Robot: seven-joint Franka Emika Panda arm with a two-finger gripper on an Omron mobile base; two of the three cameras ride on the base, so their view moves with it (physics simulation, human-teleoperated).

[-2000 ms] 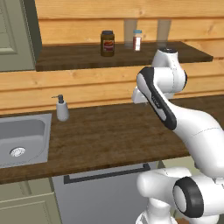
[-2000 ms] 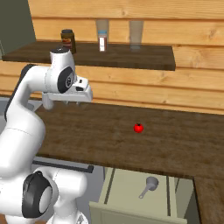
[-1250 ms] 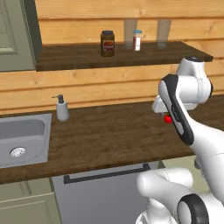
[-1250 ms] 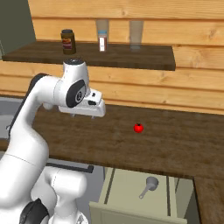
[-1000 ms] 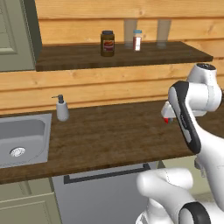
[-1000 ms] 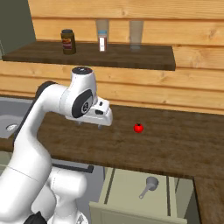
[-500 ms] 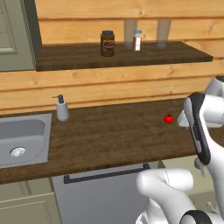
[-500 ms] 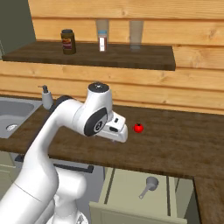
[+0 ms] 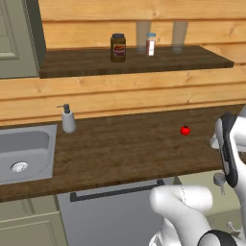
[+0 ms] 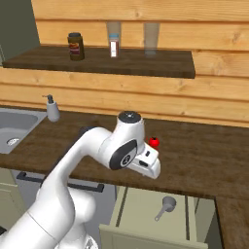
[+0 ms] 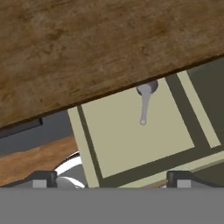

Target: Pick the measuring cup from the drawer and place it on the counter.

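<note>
The counter (image 10: pixel 204 160) overhangs the open drawer (image 10: pixel 146 214), where the cup (image 10: pixel 168 204) lies at the back, bowl tucked near the counter edge and handle pointing toward the drawer front. The gripper (image 11: pixel 111 180), fingers spread apart and empty, hangs above the counter edge; the cup lies below and ahead.
</note>
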